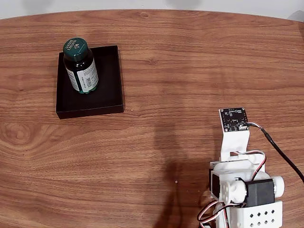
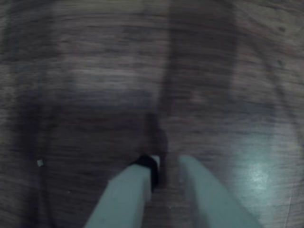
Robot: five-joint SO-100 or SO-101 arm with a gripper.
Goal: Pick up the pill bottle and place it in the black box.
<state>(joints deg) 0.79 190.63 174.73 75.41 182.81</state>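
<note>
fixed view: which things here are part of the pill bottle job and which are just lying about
Part of the job:
- pill bottle, upright inside the box
- black box, on the table's left in the fixed view
- gripper, empty, low over bare wood in the wrist view

Just lying about:
- wooden table
- small pale speck on the wood in the wrist view

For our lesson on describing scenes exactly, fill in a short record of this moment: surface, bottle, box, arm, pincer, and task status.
surface: wooden table, brown grain
bottle: pill bottle, green cap, white label, upright
box: black box, shallow, upper left of the fixed view
relation: bottle stands inside the box, towards its far left part
arm: white arm at lower right of the fixed view, apart from the box
pincer: pincer in the blurred wrist view, fingers slightly apart, holding nothing, above bare wood
task status: bottle already in the box
</note>
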